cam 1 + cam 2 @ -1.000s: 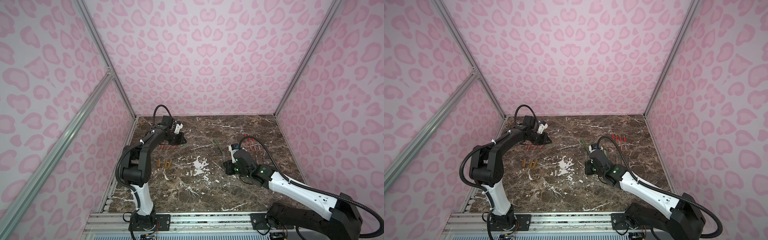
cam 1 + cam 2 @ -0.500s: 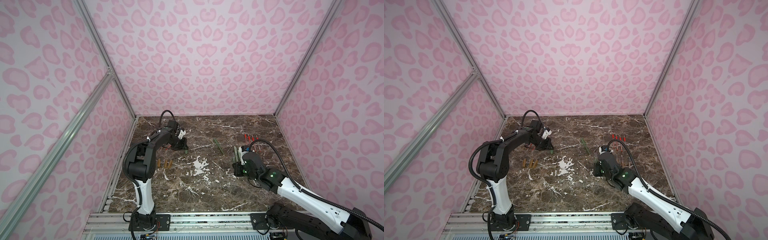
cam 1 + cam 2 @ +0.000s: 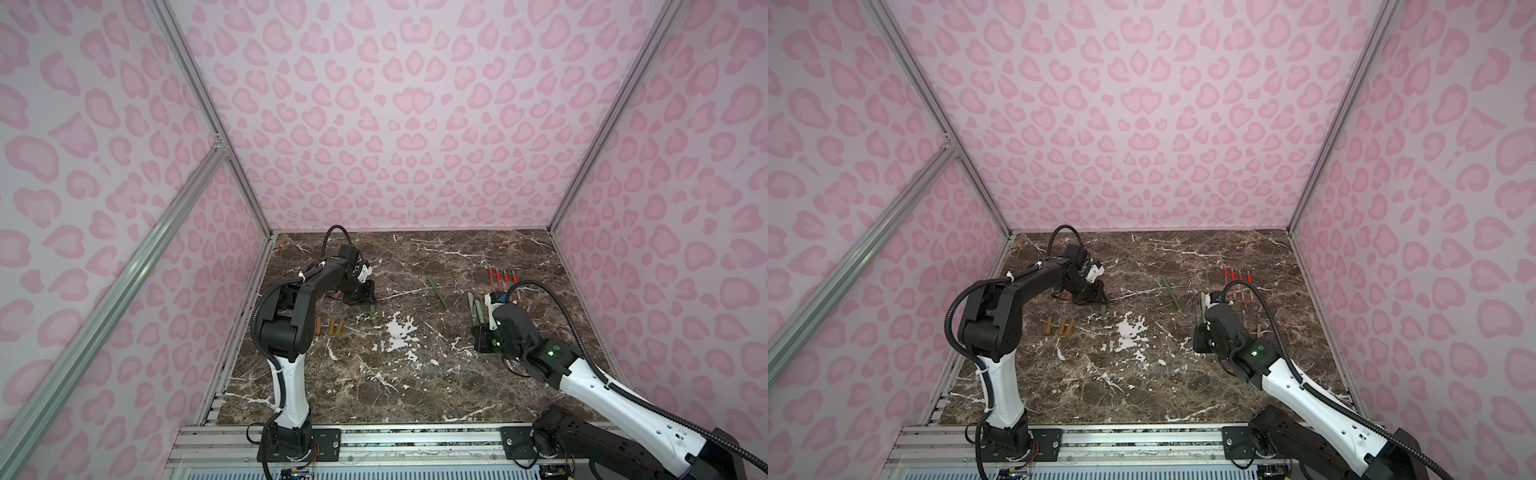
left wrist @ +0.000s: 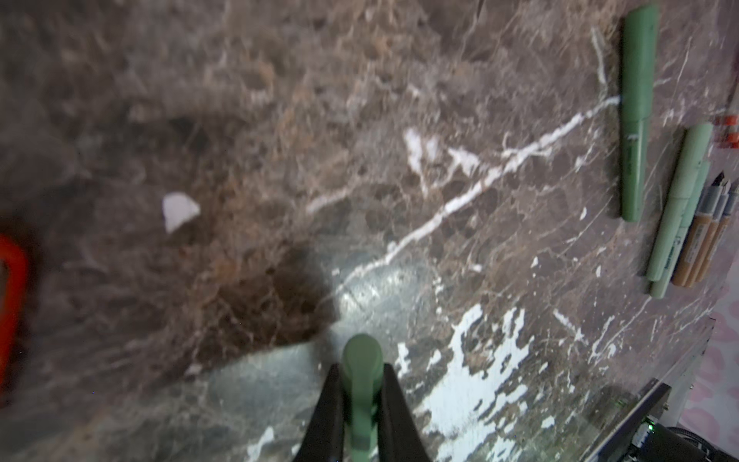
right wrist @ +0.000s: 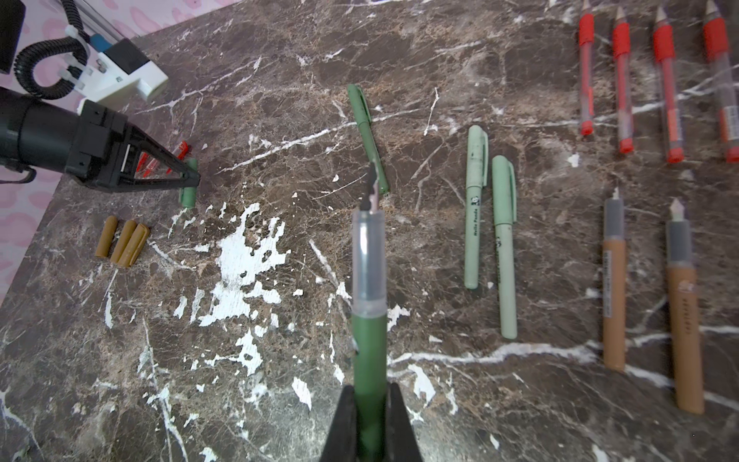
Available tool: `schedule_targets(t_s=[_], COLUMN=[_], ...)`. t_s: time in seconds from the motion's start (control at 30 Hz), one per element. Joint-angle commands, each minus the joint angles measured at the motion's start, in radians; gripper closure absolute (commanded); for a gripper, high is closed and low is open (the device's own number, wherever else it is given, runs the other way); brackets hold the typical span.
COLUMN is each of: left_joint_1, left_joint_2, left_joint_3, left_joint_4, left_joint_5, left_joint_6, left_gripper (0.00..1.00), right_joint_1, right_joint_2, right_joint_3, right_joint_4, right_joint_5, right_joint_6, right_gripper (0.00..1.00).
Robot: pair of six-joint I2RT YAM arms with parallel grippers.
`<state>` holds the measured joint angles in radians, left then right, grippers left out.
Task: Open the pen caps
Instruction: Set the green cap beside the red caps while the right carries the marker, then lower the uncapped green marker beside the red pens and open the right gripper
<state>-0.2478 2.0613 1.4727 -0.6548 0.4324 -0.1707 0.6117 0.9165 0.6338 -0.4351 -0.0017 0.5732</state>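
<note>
**A:** What's different from a second ago?

**B:** Both arms have moved. The left claw (image 4: pixel 362 380) has dropped low over the far-left part of the worktop (image 3: pixel 415 374). The right claw (image 5: pixel 370 396) has slid rightward, toward the rows of pens.

**A:** Holding anything?

**B:** Both are. The left claw is pinched tight on a dark green cap (image 4: pixel 362 356), which pokes out past the fingertips close to the surface. I can't tell whether it touches. The right claw is clamped just as tight on the dark green pen body (image 5: pixel 370 340), with its clear collar and nib bare and pointing away.

**A:** So that one is open.

**B:** I'd say so. Cap and pen are well apart, and what's left looks like setting each down. The cap hangs just right of the red caps (image 5: pixel 182 149) and a little beyond the three tan caps (image 5: pixel 128 244). My guess is it joins the caps on the left.

**A:** And the rest?

**B:** The red pens (image 5: pixel 666 80) at the far right and the tan pens (image 5: pixel 614 288) nearer both show bare tips. Three still wear caps: one capped dark green pen (image 5: pixel 366 136) in the middle and two pale green pens (image 5: pixel 503 240) to its right. By my reckoning the job is well past halfway.
</note>
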Motion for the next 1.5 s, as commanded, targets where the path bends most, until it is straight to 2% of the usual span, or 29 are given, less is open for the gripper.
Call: schedule_targets(t_s=[0.0,0.13,0.3,0.4,0.57,0.63,0.83,1.07,1.27,1.47], left_joint_1=[0.000,0.000,-0.001,-0.002,-0.002,-0.003,-0.001,-0.001,-0.001,0.021], left_joint_2=[0.047,0.085,0.111,0.079,0.020,-0.019,-0.183,-0.427,-0.657,-0.831], left_joint_3=[0.050,0.087,0.104,0.096,0.073,0.054,-0.060,-0.227,-0.392,-0.500], left_joint_4=[-0.062,-0.086,-0.093,-0.095,-0.086,-0.082,-0.025,0.051,0.151,0.212], left_joint_5=[-0.036,-0.072,-0.074,-0.084,-0.066,-0.061,-0.048,-0.080,-0.115,-0.149], left_joint_6=[0.024,0.030,0.025,0.024,0.004,0.002,-0.012,0.030,0.077,0.146], left_gripper=[0.96,0.93,0.81,0.71,0.65,0.57,0.45,0.32,0.18,0.09], right_joint_1=[-0.010,-0.031,-0.057,-0.082,-0.133,-0.165,-0.247,-0.367,-0.435,-0.461], right_joint_2=[-0.012,-0.030,-0.039,-0.030,0.015,0.043,0.132,0.323,0.546,0.759], right_joint_3=[-0.010,-0.003,0.000,0.020,0.069,0.099,0.193,0.333,0.490,0.629], right_joint_4=[-0.024,-0.063,-0.076,-0.094,-0.114,-0.132,-0.150,-0.166,-0.209,-0.206], right_joint_5=[-0.006,-0.012,-0.028,-0.047,-0.071,-0.091,-0.134,-0.178,-0.201,-0.163], right_joint_6=[-0.021,-0.021,-0.044,-0.052,-0.111,-0.128,-0.207,-0.300,-0.380,-0.421], right_gripper=[1.00,1.00,1.00,1.00,1.00,1.00,1.00,1.00,1.00,1.00])
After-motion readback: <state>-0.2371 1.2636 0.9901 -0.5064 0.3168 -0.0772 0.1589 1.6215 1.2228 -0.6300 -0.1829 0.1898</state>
